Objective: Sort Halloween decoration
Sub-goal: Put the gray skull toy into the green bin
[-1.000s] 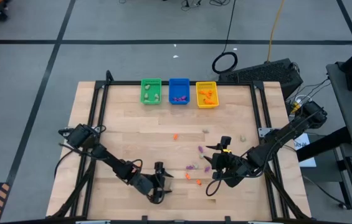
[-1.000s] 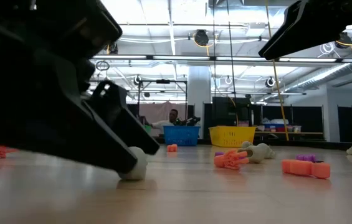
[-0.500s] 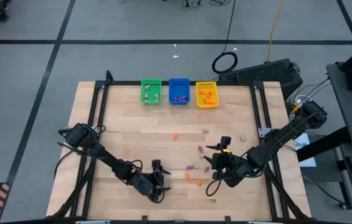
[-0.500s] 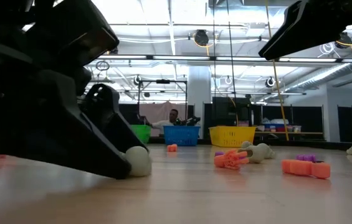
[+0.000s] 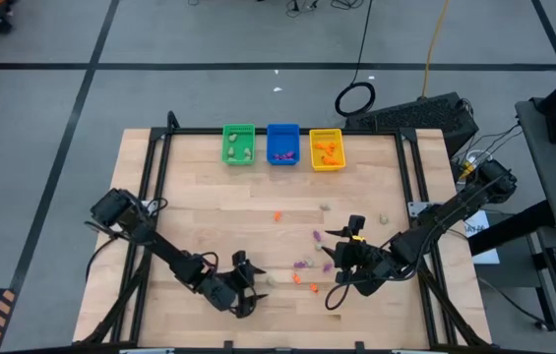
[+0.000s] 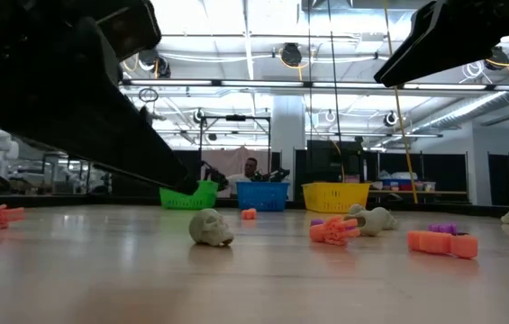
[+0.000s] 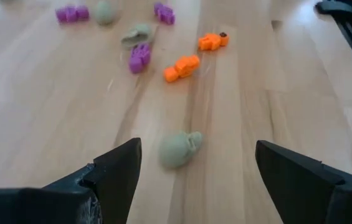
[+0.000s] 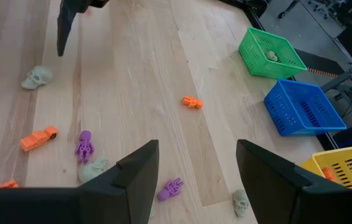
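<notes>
We see the left arm stretched low from the table's left edge toward the near middle, its gripper (image 5: 245, 285) just short of a pale skull (image 5: 275, 278). In the left wrist view the two dark fingers (image 7: 118, 169) stand wide apart with nothing between them, and the skull (image 7: 180, 148) lies free on the wood ahead of them. In the low view the skull (image 6: 210, 227) rests alone on the table (image 6: 254, 279), with the arm's dark bulk raised above and to the left of it.

The right arm reaches in from the right edge, bent at the elbow, its gripper (image 5: 337, 280) hanging over the near right of the table. Its fingers (image 8: 139, 167) are also spread and hold nothing.

Loose trinkets (image 5: 309, 264) lie scattered between the two grippers and a little farther up the board: orange pieces (image 7: 182, 66), purple figures (image 8: 84, 145) and more pale ones (image 8: 92, 169). One orange bit (image 5: 278, 216) sits by itself near the middle of the table.

At the far edge three bins stand in a row: green (image 5: 238, 145), blue (image 5: 282, 144) and yellow (image 5: 326, 150). We can make out pale pieces in the green one, purple in the blue and orange in the yellow.
</notes>
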Robot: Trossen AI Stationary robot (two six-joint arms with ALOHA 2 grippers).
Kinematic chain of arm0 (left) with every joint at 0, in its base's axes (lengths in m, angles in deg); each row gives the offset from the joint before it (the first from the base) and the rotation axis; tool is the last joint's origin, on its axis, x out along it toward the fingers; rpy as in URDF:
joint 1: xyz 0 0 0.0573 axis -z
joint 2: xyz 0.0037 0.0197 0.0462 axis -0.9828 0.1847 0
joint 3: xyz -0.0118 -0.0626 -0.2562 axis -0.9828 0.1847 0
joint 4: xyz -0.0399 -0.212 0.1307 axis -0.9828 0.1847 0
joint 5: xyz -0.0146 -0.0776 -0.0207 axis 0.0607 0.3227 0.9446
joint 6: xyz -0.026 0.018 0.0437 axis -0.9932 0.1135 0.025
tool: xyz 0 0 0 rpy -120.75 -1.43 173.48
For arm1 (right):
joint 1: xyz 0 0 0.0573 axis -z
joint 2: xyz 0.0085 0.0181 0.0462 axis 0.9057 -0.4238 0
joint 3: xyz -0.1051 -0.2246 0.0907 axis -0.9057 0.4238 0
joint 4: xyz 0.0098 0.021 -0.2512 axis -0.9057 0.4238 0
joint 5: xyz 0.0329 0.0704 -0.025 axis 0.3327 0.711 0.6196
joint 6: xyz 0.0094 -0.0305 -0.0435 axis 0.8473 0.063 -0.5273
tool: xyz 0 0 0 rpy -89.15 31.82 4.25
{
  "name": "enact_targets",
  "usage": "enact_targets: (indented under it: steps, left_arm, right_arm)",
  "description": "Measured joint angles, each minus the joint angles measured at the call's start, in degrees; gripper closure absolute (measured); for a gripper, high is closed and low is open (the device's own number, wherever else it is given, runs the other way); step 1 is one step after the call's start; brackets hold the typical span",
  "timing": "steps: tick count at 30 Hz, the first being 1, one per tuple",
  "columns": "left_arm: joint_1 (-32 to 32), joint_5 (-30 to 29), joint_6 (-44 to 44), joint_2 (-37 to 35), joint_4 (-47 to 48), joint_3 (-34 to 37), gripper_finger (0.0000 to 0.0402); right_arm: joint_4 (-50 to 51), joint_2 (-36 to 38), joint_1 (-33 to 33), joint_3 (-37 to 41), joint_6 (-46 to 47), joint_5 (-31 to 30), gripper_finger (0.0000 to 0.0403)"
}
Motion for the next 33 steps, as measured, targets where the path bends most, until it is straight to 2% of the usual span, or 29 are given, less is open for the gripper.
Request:
enact_targets:
  steps: [6,15,24,30,33]
  left_arm:
    - [1.5,-0.1,-4.2,0.1,-0.7,0.0,0.0089]
    - [2.4,-3.3,9.4,0.1,-1.4,0.3,0.0089]
    - [1.4,1.1,15.4,0.1,-2.4,1.2,0.0089]
    - [-0.7,2.8,18.3,0.2,-12.6,5.7,0.0089]
    - [-2.7,5.6,20.7,0.2,-13.8,6.7,0.0089]
  right_arm:
    - [0.0,0.0,0.0,0.0,-0.1,0.0,0.0202]
    - [0.0,0.0,0.0,0.0,-0.2,0.0,0.0202]
    - [0.0,0.0,0.0,0.0,-0.5,0.0,0.0202]
    - [0.4,0.0,-0.1,0.0,-0.3,0.0,0.0202]
    - [0.4,0.0,0.0,0.0,-0.3,0.0,0.0202]
